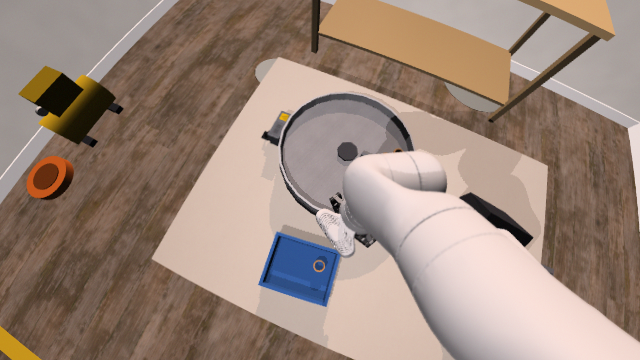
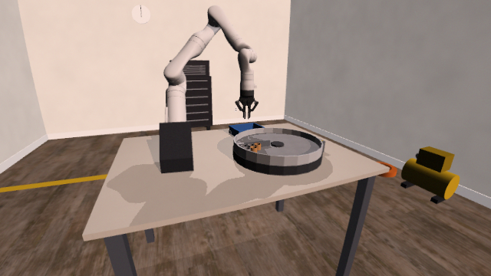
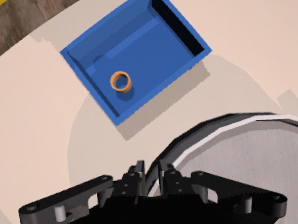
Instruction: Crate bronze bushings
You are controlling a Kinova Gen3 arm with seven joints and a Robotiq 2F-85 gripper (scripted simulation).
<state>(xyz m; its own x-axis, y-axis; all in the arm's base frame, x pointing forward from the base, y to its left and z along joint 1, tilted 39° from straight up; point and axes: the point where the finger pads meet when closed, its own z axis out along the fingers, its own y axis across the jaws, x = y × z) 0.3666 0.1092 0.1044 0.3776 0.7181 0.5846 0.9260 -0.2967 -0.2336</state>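
The round grey turning table (image 1: 310, 145) (image 2: 280, 162) (image 3: 266, 152) stands mid-table. A small cluster of bushings sits by its rim; a bronze one (image 2: 258, 146) (image 1: 398, 149) shows, and the rest are too small or too hidden by my arm to tell apart. The blue crate (image 1: 295, 291) (image 2: 245, 126) (image 3: 153, 32) stands beside the turning table and holds one bronze bushing (image 1: 319, 265) (image 3: 120, 82). My gripper (image 2: 246, 111) (image 3: 151, 169) is shut and empty. It hangs high over the turning table's rim on the crate side.
A black box (image 1: 495, 217) (image 2: 176, 147) stands on the table near the arm's base. A small control box (image 1: 278, 127) sits against the turning table. A wooden shelf (image 1: 425, 45), a yellow motor (image 1: 70, 107) (image 2: 431, 174) and an orange ring (image 1: 49, 176) are off the table.
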